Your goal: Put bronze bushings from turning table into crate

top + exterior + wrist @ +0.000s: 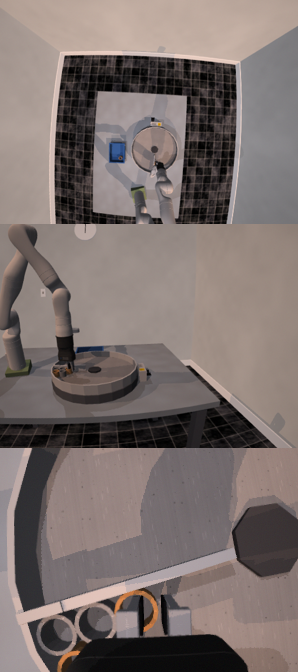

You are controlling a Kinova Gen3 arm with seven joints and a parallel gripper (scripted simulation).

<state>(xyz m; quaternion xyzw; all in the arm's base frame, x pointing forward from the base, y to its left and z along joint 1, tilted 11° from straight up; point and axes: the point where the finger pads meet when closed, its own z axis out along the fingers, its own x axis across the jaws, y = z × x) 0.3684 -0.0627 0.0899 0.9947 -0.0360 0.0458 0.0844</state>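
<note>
The turning table (166,141) (113,371) (100,513) has a raised rim. My gripper (71,369) (152,608) points down into it, partly open. In the wrist view one finger overlaps the inside of a bronze bushing (132,593) (69,371) and the other is right of it; the ring's right wall shows in the gap, gripped by neither. Two steel bushings (96,604) (57,617) stand left of it. Another bronze bushing (72,653) (56,373) is partly hidden by the gripper body. The blue crate (109,153) (90,348) holds a bronze bushing (121,156).
A thin light bar (185,569) runs from the rim to the dark hub (267,540) (154,149) (94,369), with the bushings along one side. A small box with a yellow patch (156,124) (142,374) sits outside the rim. The arm stands on a green base (18,371).
</note>
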